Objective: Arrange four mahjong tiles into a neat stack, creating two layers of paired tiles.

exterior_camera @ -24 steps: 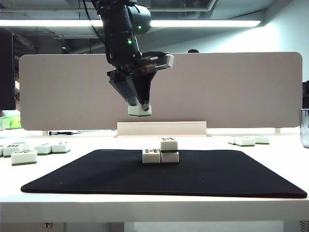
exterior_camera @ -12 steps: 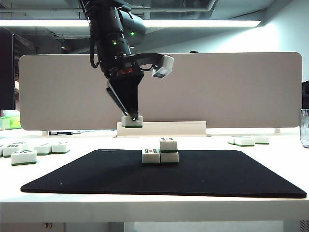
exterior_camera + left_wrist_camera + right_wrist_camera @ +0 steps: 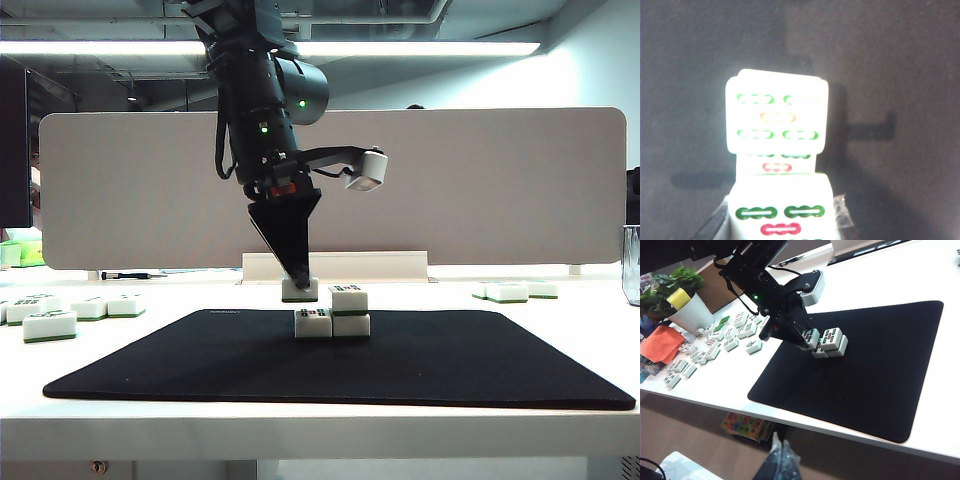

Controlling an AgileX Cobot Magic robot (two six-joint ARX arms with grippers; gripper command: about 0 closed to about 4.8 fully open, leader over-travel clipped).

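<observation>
Descent of left gripper [image 3: 299,282] over the last second: it was high above the mat [image 3: 150,360], now it's clamped on the fourth tile [image 3: 300,290] just above the bare lower tile [image 3: 313,323]. Beside it sits the upper tile [image 3: 348,298] on the other lower tile [image 3: 352,325], so only placement remains. Tile looks slightly off to the outer side. Right gripper [image 3: 781,460] is parked well away; its jaws are shut.
</observation>
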